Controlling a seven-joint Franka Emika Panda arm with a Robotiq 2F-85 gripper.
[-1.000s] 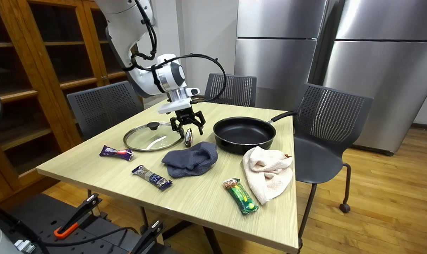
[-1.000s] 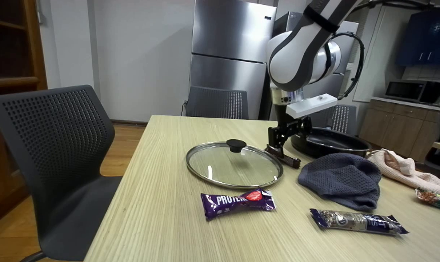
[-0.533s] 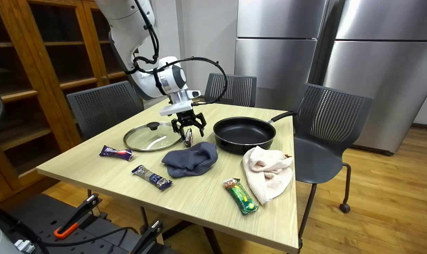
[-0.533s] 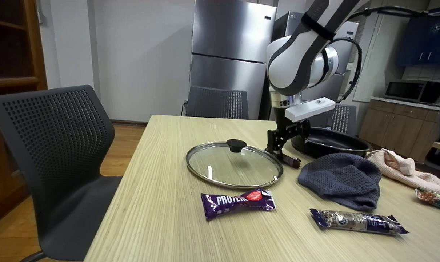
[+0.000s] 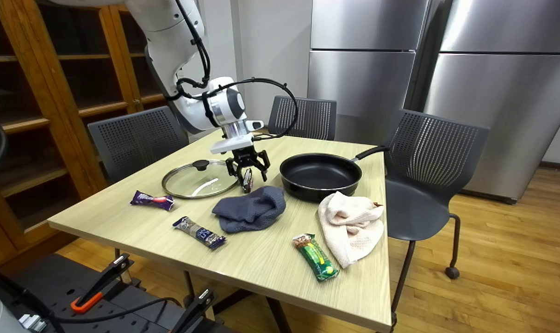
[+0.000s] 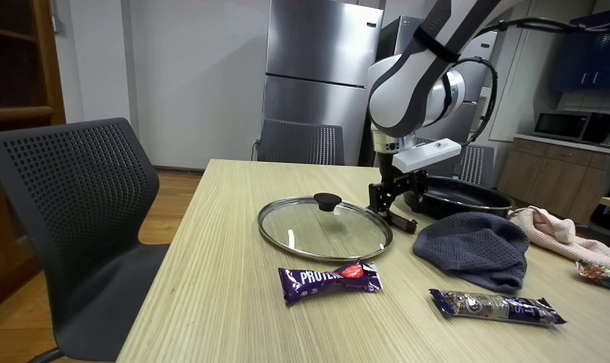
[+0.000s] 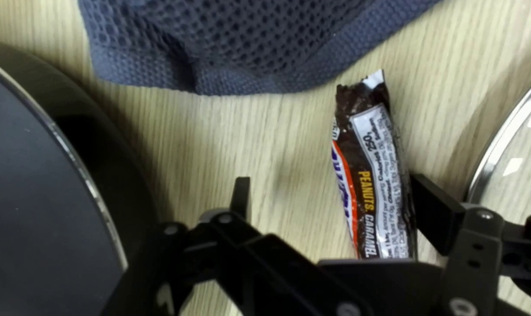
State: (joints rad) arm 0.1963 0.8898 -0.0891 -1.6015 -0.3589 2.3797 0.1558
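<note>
Straddles, with the tool [image 7: 334, 199] spread wide apart, the peanut-caramel bar [image 7: 373, 188] lying right there between glass lid [image 6: 305, 229] and black frying pan [image 5: 319, 172], well in from every edge of the bench [image 5: 264, 259], just beside the navy cloth [image 5: 251, 210]!

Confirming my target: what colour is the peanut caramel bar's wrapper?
Dark brown wrapper, white panel; clearest in the wrist view.

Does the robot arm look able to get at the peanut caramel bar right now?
Probably yes: the open gripper straddles the peanut caramel bar and nothing seems to block the jaws, though the glass lid sits close by.
</note>
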